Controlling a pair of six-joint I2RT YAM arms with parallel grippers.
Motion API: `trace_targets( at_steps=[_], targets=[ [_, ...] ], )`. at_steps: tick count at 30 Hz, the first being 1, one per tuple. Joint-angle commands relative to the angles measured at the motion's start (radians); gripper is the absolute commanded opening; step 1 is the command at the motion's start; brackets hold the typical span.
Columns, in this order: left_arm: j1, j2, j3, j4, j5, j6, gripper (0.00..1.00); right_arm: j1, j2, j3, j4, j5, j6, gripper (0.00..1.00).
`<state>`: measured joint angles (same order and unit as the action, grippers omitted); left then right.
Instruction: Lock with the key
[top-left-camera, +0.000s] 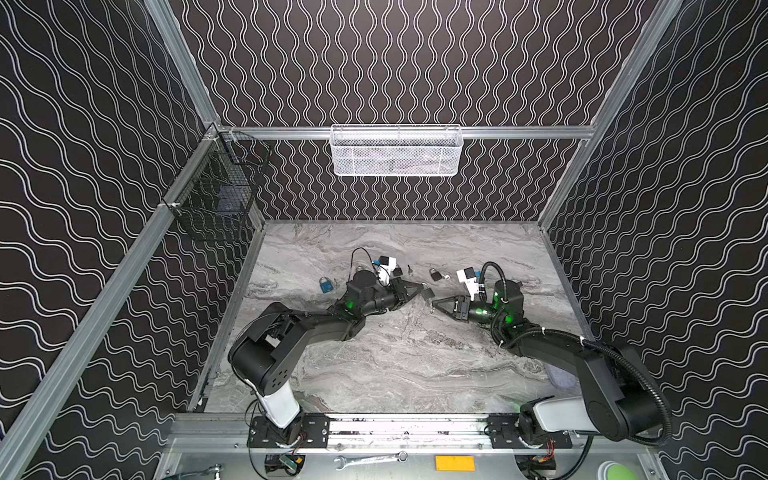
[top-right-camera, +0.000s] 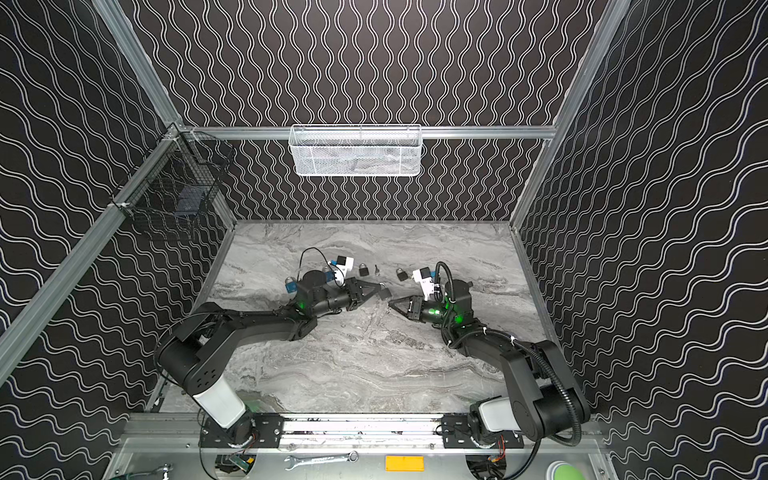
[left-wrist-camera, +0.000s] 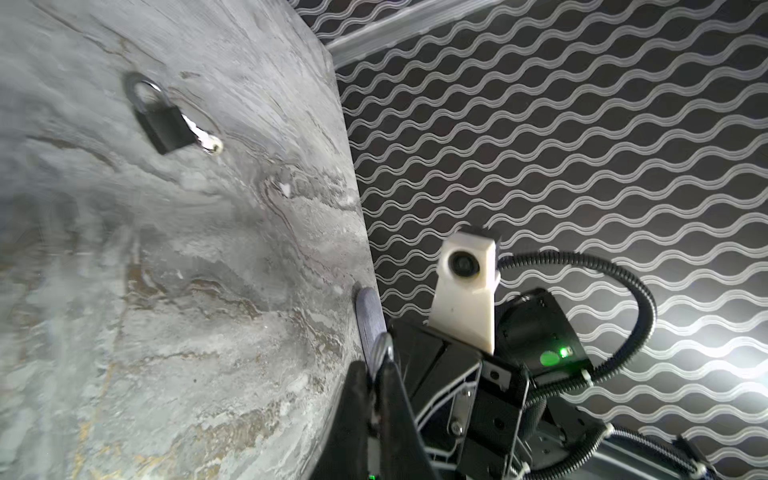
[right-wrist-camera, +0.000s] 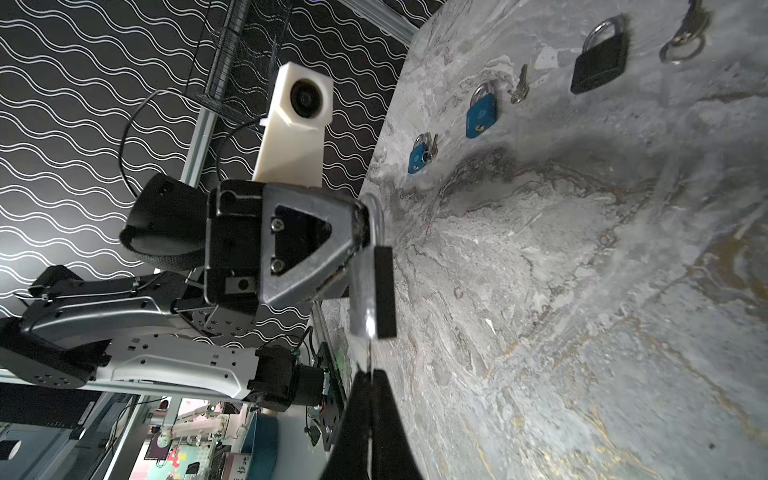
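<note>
Right jaws are closed on a thin key, its tip at the base of the black padlock. Left jaws grip that padlock's shackle, holding it clear above the bench.

A robot lab cell — black wave-patterned wall panels on silver aluminium framing enclose the grey marble-pattern tabletop; a steel spanner lies near its front edge.

From the left wrist, the left claw hides the padlock except its shackle. The sliver in the right claw is too thin to identify.
</note>
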<state>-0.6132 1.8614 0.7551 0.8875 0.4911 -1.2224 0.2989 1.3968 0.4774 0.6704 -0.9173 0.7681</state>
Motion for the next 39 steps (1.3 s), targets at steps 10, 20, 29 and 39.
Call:
trace_targets(
  at_steps=[10, 20, 29, 39],
  targets=[
    [0.016, -0.009, 0.011, 0.062, -0.067, 0.008, 0.00, -0.011, -0.032, 0.034, -0.222, -0.014, -0.098, 0.00],
    [0.005, 0.178, 0.294, -0.250, 0.057, 0.151, 0.00, -0.278, -0.134, 0.063, -0.500, 0.026, -0.143, 0.00],
    [-0.071, 0.475, 0.727, -0.554, 0.138, 0.335, 0.00, -0.476, -0.058, 0.110, -0.582, 0.033, -0.164, 0.00],
    [-0.122, 0.757, 1.107, -0.788, 0.175, 0.487, 0.00, -0.484, 0.025, 0.169, -0.611, 0.170, -0.187, 0.00]
  ],
)
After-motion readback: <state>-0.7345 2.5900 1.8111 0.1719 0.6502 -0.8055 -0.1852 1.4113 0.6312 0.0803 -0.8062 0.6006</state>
